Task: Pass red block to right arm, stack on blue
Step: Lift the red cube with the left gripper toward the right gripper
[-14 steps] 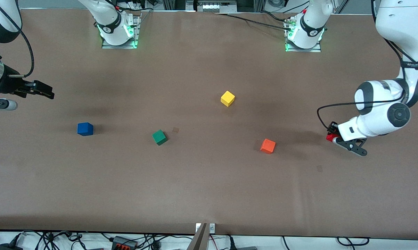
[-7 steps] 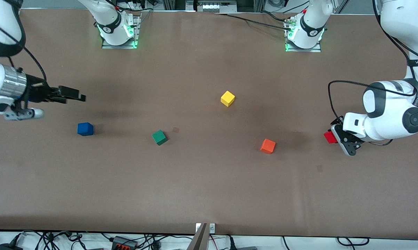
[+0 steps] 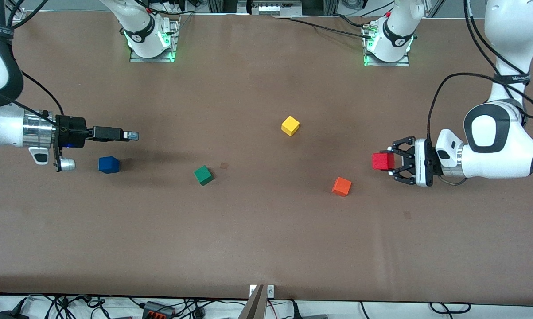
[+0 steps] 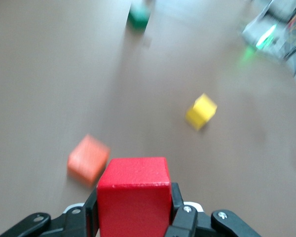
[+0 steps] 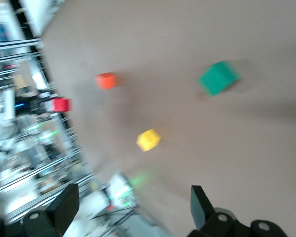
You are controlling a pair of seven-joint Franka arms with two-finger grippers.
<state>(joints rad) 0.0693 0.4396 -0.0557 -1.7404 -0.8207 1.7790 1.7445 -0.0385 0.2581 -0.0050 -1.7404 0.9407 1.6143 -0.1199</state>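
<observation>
Brown table (image 3: 257,239), cables along edge nearest front camera. Left gripper (image 3: 392,161) in air over table at left arm's end, turned sideways, clamped on red block (image 3: 383,161); block off surface, above bare table near orange cube (image 3: 341,186). Right gripper (image 3: 131,134) in air, fingers (image 5: 201,203) spread wide, empty, over table just past blue cube (image 3: 108,164). Green cube (image 3: 203,175) and yellow cube (image 3: 290,125) mid-table, well apart.
</observation>
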